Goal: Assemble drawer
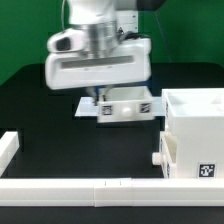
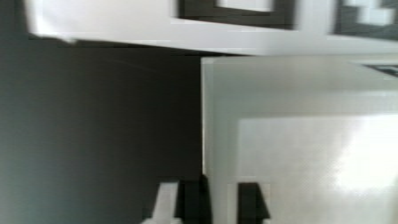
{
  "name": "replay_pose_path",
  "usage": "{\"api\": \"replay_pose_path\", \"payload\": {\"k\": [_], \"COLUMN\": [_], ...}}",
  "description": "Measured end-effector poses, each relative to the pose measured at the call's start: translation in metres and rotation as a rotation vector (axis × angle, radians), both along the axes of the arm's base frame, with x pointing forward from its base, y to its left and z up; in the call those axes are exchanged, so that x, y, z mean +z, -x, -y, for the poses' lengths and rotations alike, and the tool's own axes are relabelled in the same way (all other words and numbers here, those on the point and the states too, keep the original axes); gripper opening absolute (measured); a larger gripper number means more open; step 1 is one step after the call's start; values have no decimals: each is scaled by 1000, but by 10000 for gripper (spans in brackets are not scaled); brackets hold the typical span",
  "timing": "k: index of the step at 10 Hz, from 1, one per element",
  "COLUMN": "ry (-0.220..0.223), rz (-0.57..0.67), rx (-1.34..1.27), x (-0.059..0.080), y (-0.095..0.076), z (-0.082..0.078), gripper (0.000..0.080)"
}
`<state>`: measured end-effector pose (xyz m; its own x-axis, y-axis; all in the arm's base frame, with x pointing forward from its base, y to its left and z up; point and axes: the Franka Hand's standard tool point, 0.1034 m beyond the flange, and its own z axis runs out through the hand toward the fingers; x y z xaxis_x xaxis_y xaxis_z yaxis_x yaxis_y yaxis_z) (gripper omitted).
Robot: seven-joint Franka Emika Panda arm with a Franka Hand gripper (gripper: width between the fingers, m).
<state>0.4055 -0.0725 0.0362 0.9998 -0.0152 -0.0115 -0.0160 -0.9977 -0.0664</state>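
Along the near-left edge, the white rail (image 1: 60, 188) bordered the black counter (image 1: 35, 110). At centre, the end effector (image 2: 212, 204) appeared clenched on one wall of a small tray (image 1: 128, 108), just left of the housing (image 1: 195, 135). This was likely the tray-carrying step. The next move called for lifting the tray and carrying it left, away from the housing.

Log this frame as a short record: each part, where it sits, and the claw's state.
claw: low at a wall of the small tray; shut on it
small tray: under the arm, close to the housing, on the side of the exterior view's left
housing: upright at the exterior view's right
rail: long, along the bottom of the exterior view
table: black
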Motion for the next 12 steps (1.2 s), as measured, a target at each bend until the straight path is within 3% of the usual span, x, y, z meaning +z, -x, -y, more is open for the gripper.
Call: {"api": "replay_pose_path", "payload": {"k": [1, 5, 8, 12], "ry": [-26, -36, -37, -58], "rz": [-39, -53, -64, -89], "rx": [-47, -286, -684, -943], "x": [4, 4, 3, -1], "y": [3, 2, -10, -10], "z": [-4, -7, 19, 16], "gripper": [32, 32, 32, 32]}}
